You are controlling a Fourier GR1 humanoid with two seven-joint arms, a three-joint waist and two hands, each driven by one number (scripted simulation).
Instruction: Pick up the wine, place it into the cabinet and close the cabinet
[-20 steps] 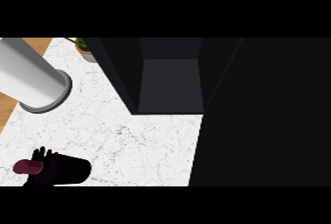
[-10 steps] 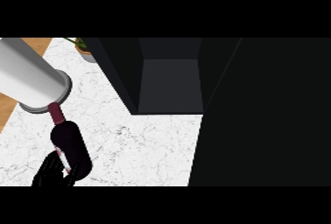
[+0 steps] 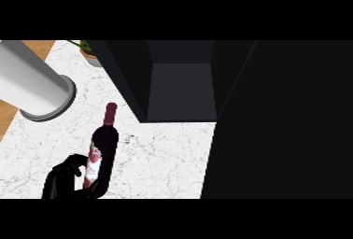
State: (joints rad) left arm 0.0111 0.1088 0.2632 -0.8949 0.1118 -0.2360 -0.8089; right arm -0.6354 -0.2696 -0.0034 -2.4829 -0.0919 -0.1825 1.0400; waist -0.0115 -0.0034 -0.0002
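Note:
The wine bottle point(image 3: 105, 140) is dark, with a red cap and a pale label. It is held over the marble counter point(image 3: 165, 158) at the lower left, neck pointing away from me. My left hand point(image 3: 66, 179) is curled round its lower part, and the base is hidden behind the hand. The dark cabinet point(image 3: 183, 88) stands open at the top centre, up and to the right of the bottle. Its door point(image 3: 276, 121) fills the right side as a large black panel. My right hand does not show.
A large grey-white cylinder point(image 3: 31, 84) stands at the left, close to the bottle's neck. A potted plant point(image 3: 89, 50) sits at the back, by the cabinet's left corner. Wooden floor point(image 3: 5, 123) shows past the counter's left edge.
The bottle lay low and sideways in my left hand; it has been turned neck-up and carried right, away from the cylinder toward the cabinet.

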